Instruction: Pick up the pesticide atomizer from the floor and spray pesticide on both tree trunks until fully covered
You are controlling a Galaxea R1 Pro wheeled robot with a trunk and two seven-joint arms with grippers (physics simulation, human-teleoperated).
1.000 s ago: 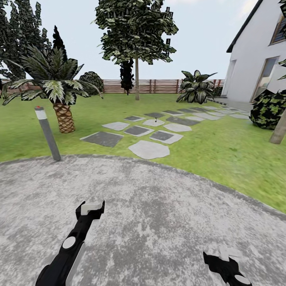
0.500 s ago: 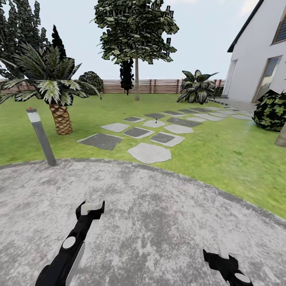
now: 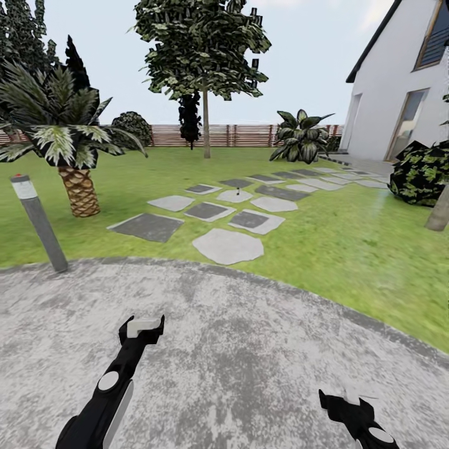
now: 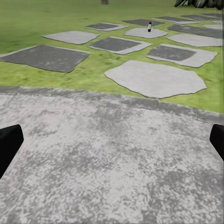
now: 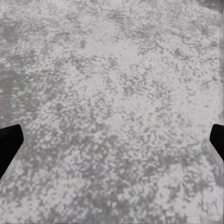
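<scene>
From the head camera, the robot stands on a round grey gravel patch at the edge of a green lawn, and a path of flat stepping stones runs away from the gravel toward a white house. The sprayer, a tiny dark upright shape, stands on a pale round stone well up that path, far beyond both arms. Past the stones, a tree with a pale straight trunk rises in front of the brown slatted fence; a second pale trunk shows at the lawn's edge beside a dark bush near the house. On the other side of the path from the house stand a palm and, at the gravel's rim, a grey post with a white band. The left gripper hangs over the gravel with its black-tipped fingers apart and nothing between them; the right gripper is low over the gravel, too, its spread hard to judge here. The left wrist camera looks over gravel to the stones, with the sprayer small on a far pale stone, and black fingertips at both edges, wide apart. The right wrist camera faces bare gravel, its fingertips likewise spread wide and empty.
</scene>
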